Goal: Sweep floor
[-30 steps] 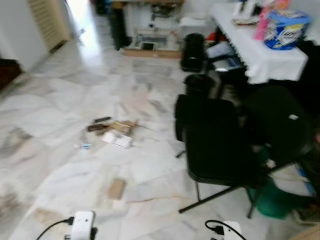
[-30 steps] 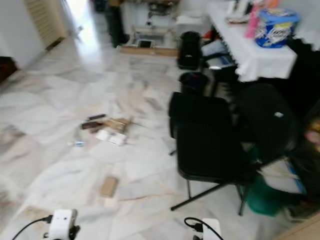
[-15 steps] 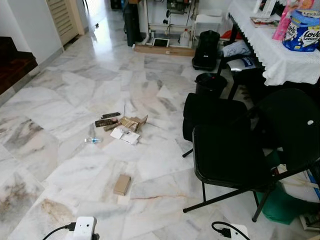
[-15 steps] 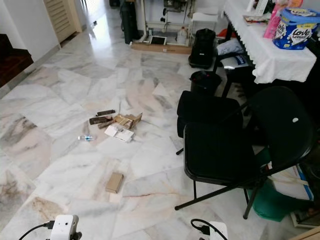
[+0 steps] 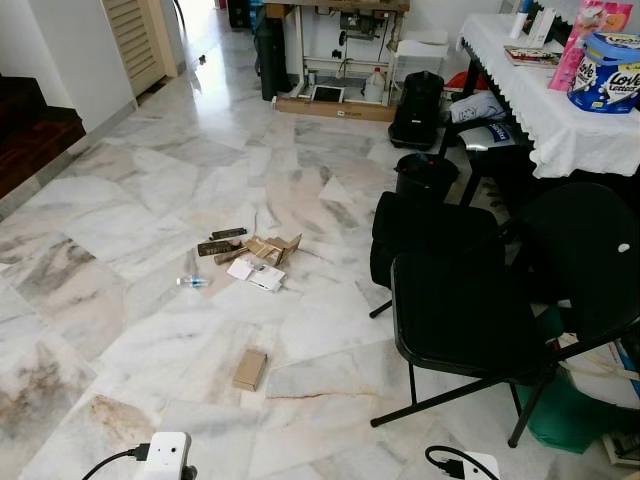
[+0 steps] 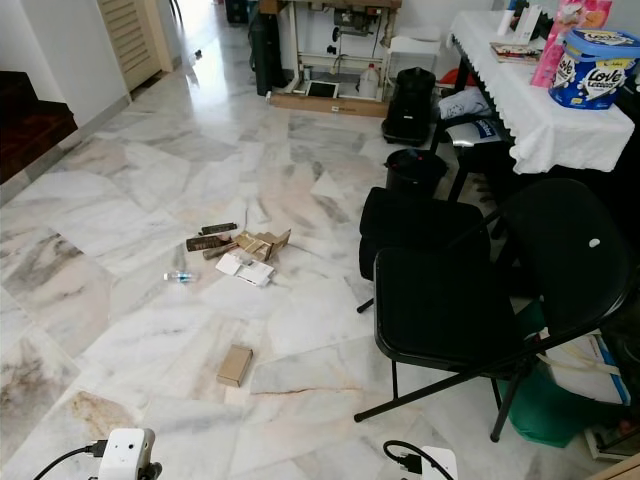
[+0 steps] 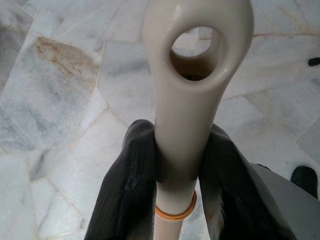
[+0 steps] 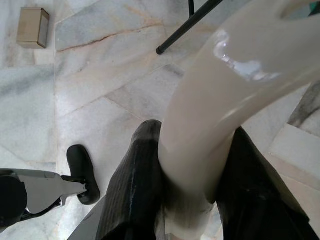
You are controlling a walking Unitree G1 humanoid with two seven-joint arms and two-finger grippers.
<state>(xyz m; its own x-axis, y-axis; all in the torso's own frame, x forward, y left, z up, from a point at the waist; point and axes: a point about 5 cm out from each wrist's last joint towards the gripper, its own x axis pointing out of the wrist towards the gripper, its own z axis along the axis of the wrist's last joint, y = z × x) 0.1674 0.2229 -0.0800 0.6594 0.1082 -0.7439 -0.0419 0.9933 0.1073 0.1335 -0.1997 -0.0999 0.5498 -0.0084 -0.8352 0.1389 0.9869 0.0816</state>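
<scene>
Litter (image 5: 246, 262) lies on the floor (image 5: 130, 200) ahead, not yet swept; left gripper (image 7: 175, 175) is clamped on one cream handle (image 7: 187, 100), right gripper (image 8: 192, 185) on another handle (image 8: 225, 100); next, walking closer seems needed.

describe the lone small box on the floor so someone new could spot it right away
Start at the black folding chair on the robot's right, then look left across the marble floor. The small brown cardboard box lies flat there by itself, nearer the robot than the litter pile. Unlike that clutter of torn cardboard and paper, it is closed, whole and touches nothing else.
</scene>
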